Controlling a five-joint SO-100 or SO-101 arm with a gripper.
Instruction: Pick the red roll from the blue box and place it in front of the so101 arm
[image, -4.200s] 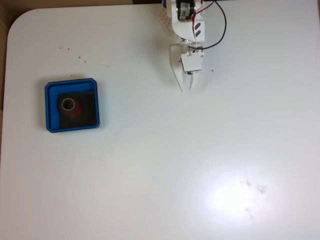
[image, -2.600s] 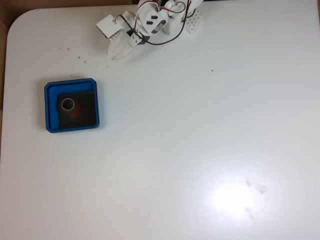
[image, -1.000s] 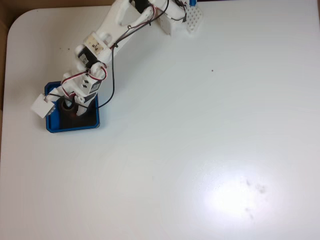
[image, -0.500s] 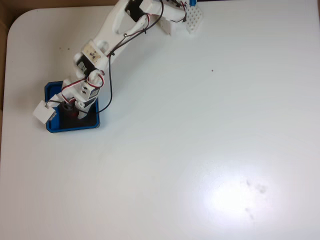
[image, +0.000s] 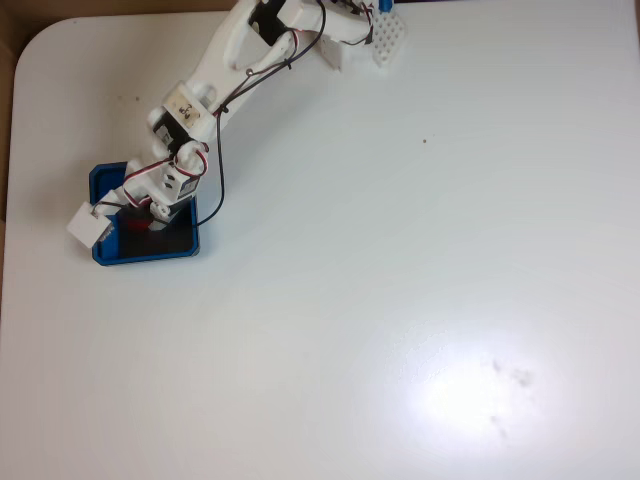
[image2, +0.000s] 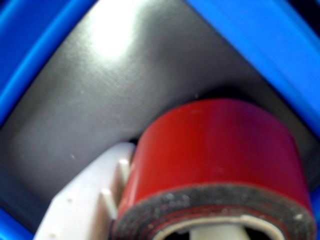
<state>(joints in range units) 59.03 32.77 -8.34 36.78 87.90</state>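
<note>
Broadly, we see the white bench (image: 400, 300) filling the fixed view, with the so101 arm (image: 215, 85) reaching from its base at the top of the frame down to the blue box (image: 104, 252) at the left. By our reading the task is at the grasp: the reach is done, while the lift, the carry back and the setting down in front of the arm are all left. The red roll (image2: 220, 150) is not yet out; in the wrist view it sits low on the box's dark floor, and in the fixed view a sliver of red shows under the wrist, inside the blue rim. The tool (image2: 150, 210) straddles the roll's wall: one white ribbed finger (image2: 87, 200) lies against the outer left side, and another pale part shows inside the open core at the bottom edge. We judge it narrowed onto the roll, though we cannot tell how firm the pinch is.
</note>
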